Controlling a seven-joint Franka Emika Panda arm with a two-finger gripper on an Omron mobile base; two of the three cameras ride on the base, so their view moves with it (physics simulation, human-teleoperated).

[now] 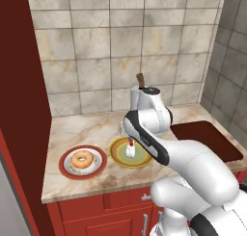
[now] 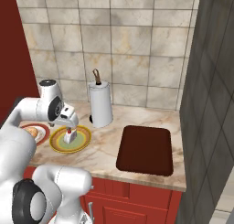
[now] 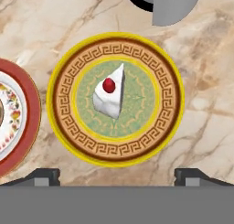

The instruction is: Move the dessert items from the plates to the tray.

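Note:
The white cake wedge [image 3: 109, 93] with its red topping lies in the middle of the yellow-rimmed plate [image 3: 61, 99], also visible as the cake wedge [image 1: 130, 150] [image 2: 69, 137] on the plate [image 1: 118, 156] [image 2: 83, 141]. My gripper [image 3: 117, 176] [image 2: 69, 130] hangs open directly above the wedge, fingers spread wide and touching nothing. To the left, the orange-brown donut [image 1: 82, 159] rests on the red-rimmed plate [image 1: 64, 168] [image 3: 28, 113]. The dark reddish-brown tray [image 1: 212, 138] [image 2: 145, 150] lies flat on the counter to the right, with nothing on it.
A white paper-towel roll [image 2: 100, 105] [image 1: 140, 93] on a stand rises behind the yellow plate, close to the tiled wall. A tall red cabinet side [image 1: 21, 85] bounds the counter at the left. Bare marble counter [image 2: 105, 145] separates the plate from the tray.

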